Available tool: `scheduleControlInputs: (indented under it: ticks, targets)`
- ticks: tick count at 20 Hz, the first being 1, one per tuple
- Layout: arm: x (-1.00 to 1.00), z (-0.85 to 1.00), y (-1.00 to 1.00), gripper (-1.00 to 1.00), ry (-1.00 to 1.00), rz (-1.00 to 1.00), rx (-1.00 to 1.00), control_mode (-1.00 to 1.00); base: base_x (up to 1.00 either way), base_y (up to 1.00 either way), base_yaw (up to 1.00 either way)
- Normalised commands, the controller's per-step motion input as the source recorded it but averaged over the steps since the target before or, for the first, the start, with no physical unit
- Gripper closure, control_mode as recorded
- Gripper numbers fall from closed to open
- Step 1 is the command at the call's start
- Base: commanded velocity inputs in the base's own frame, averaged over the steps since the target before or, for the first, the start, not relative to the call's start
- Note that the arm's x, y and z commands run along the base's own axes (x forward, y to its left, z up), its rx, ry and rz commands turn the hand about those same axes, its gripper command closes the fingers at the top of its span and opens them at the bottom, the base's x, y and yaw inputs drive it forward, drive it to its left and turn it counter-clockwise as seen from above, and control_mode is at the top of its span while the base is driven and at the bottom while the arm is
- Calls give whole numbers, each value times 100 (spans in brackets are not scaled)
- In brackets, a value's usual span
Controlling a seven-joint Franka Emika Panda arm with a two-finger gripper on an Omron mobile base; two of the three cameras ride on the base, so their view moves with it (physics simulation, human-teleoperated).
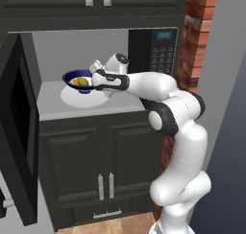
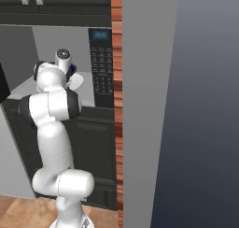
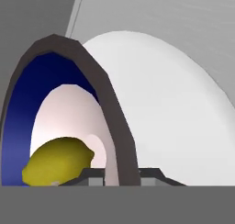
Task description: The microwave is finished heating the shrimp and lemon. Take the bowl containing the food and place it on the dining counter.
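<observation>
The microwave (image 1: 161,51) stands open, its door (image 1: 19,127) swung out to the left. Inside, the dark blue bowl (image 1: 76,78) with a white inside sits over the flat white turntable plate (image 1: 84,99). The yellow-green lemon (image 1: 82,82) lies in it. In the hand view the lemon (image 3: 57,161) rests low in the bowl (image 3: 18,126). My gripper (image 1: 94,79) reaches in from the right and is shut on the bowl's right rim. That rim runs between the fingertips of the gripper (image 3: 121,176). The shrimp is too small to make out. The dining counter is out of view.
The grey microwave floor (image 1: 53,103) has free room around the plate. Black cabinet doors (image 1: 103,161) stand below, and a brick wall (image 1: 197,31) rises on the right. In the right base view the button panel (image 2: 101,68) sits close beside my arm.
</observation>
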Motion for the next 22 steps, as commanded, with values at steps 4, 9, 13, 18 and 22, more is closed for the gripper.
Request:
scheduleControlInputs:
  ticks: [4, 9, 13, 18, 22]
  targets:
    - [-98, 17, -35, 100, -17, -1, 3, -100, 0, 0, 0]
    - [-100, 40, -39, 100, -19, -3, 1, -100, 0, 0, 0]
    - [-100, 49, -47, 100, -8, -3, 0, -100, 0, 0, 0]
    - [-100, 60, -47, 100, 0, -7, 0, -100, 0, 0, 0]
    - [-100, 50, -51, 100, 17, -2, 0, -100, 0, 0, 0]
